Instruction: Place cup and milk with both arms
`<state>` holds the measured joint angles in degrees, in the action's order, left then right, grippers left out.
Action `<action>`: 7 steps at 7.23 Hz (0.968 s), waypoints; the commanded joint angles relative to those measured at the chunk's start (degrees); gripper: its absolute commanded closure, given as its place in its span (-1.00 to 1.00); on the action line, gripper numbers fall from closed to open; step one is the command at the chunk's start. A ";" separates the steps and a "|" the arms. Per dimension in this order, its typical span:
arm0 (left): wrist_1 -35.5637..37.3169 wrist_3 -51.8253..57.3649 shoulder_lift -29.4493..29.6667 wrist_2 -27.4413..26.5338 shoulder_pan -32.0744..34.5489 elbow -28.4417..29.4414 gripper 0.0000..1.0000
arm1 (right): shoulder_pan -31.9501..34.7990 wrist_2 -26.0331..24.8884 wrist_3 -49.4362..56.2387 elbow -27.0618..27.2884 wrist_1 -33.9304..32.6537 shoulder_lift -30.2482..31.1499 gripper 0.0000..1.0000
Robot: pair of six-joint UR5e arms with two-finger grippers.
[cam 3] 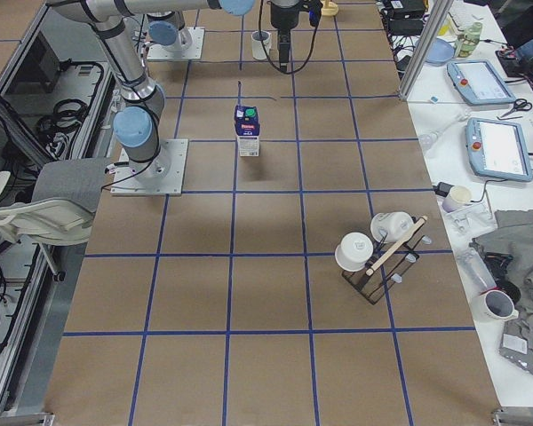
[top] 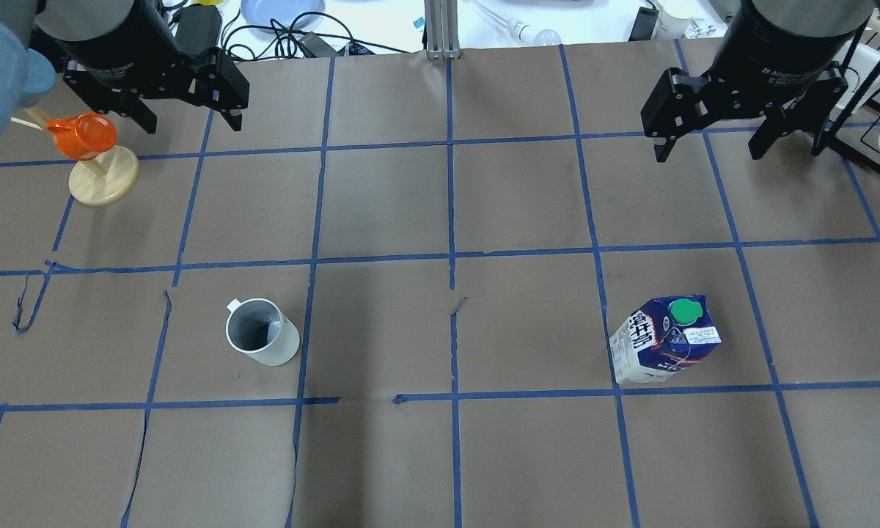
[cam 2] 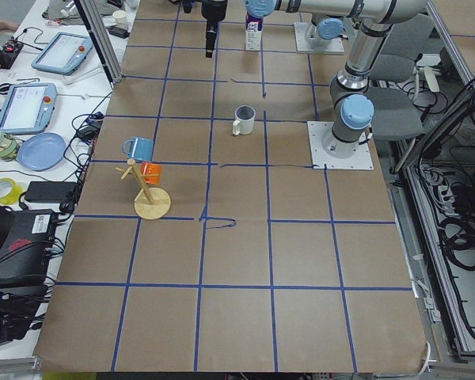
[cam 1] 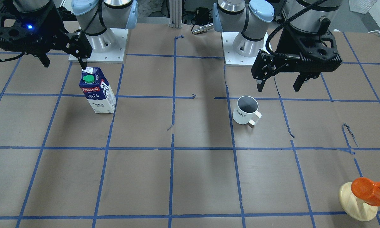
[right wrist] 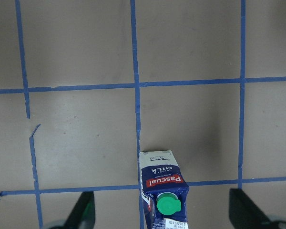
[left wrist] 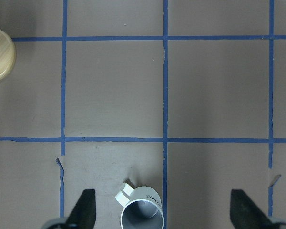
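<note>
Seen from across the desk, nearest first.

At the near corner on the robot's left: an orange cup-like thing on a pale wooden stand. Not part of the task, and well apart from everything else.

Farther in, on brown paper crossed by blue tape lines:
- On the robot's left half, the cup, white and upright, dark inside, handle turned away from the robot.
- On the robot's right half and well apart from it, the milk, upright, green cap on top.

Above and slightly in front of these: the left end effector near the cup, the right end effector near the milk. Both spread wide, gripping nothing and touching nothing. In each wrist view, the target low at the frame's bottom edge, between the two fingers. Height above the desk hard to judge, though seemingly clear of both tops.

Farthest back: the bases of the two arms, bolted to pale plates.

Judged as the approach step, with nothing picked up yet. Next likely calls for:
- Centring each end effector over its own target.
- Lowering until the fingers straddle it.
- Closing on the cup's wall and on the carton's flat sides, keeping both upright.
</note>
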<state>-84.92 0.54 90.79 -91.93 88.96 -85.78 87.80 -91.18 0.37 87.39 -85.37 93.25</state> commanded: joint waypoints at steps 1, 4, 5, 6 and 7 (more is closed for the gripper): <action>-2.34 0.33 -0.08 -0.01 -0.01 0.09 -1.00 | -0.09 -0.22 0.07 0.41 0.03 0.00 -1.00; -2.88 1.74 -0.08 0.08 -0.10 0.09 -1.00 | -0.09 -0.05 0.16 0.42 0.03 0.00 -1.00; -3.41 1.83 -0.08 0.17 -0.10 0.09 -1.00 | -0.09 -0.13 0.16 0.50 0.03 0.00 -1.00; -3.50 2.70 -0.08 0.17 -0.10 0.09 -1.00 | -0.09 -0.13 0.16 0.50 0.03 0.00 -1.00; -3.50 3.06 -0.08 0.17 -0.10 0.00 -1.00 | -0.09 -0.13 0.16 0.50 0.03 0.00 -1.00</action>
<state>-88.30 3.02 90.70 -91.77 88.86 -85.70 87.72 -91.31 0.53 87.87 -85.34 93.25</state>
